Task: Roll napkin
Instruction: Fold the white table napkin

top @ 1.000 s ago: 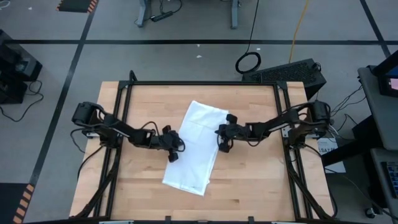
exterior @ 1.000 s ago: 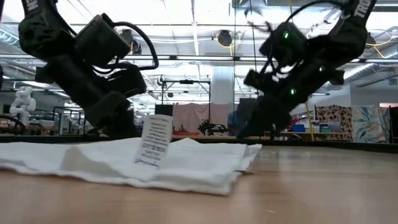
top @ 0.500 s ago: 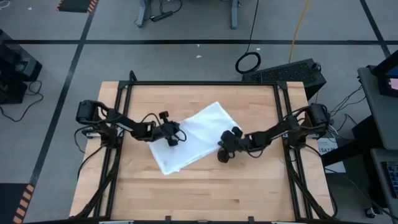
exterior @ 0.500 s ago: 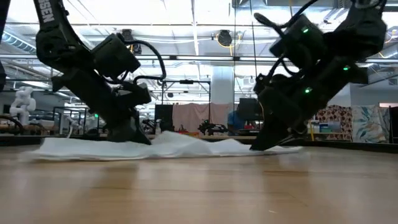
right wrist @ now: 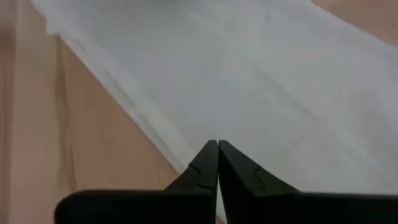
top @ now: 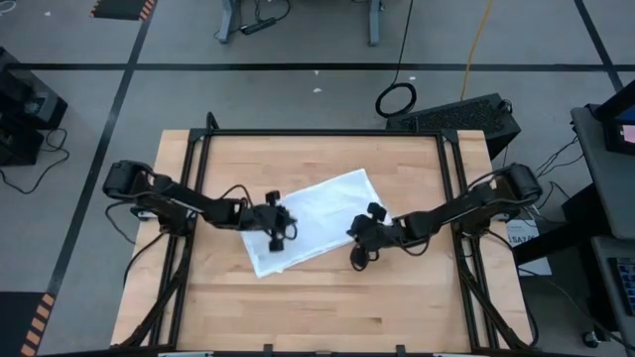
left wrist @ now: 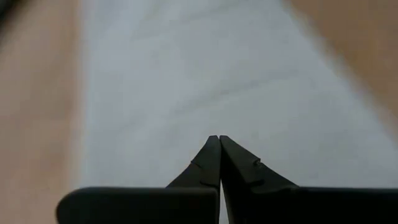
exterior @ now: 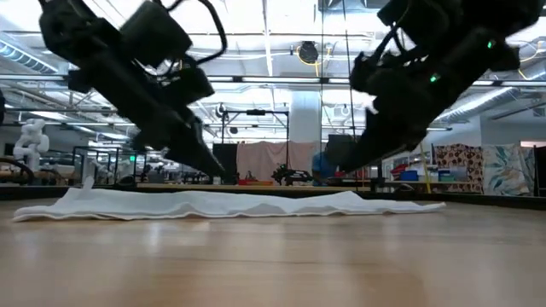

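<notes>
The napkin [top: 316,220] lies flat on the wooden table [top: 397,307], near the middle, turned a bit so one short end faces each of my two arms. It is spread out, not rolled at all yet, so I think the rolling has not begun.

My left gripper [top: 277,234] hangs over the napkin's left part. Its fingers [left wrist: 214,163] are pressed tight together with nothing between them. My right gripper [top: 358,254] is at the napkin's near right edge, where cloth meets wood. Its fingers [right wrist: 216,165] are pinched together too, and hold nothing.

From the low view both grippers look lifted a little off the cloth. I think I put one at each end so the napkin rolls evenly. Soft cloth bunches up easily, so both ends need to go together.
</notes>
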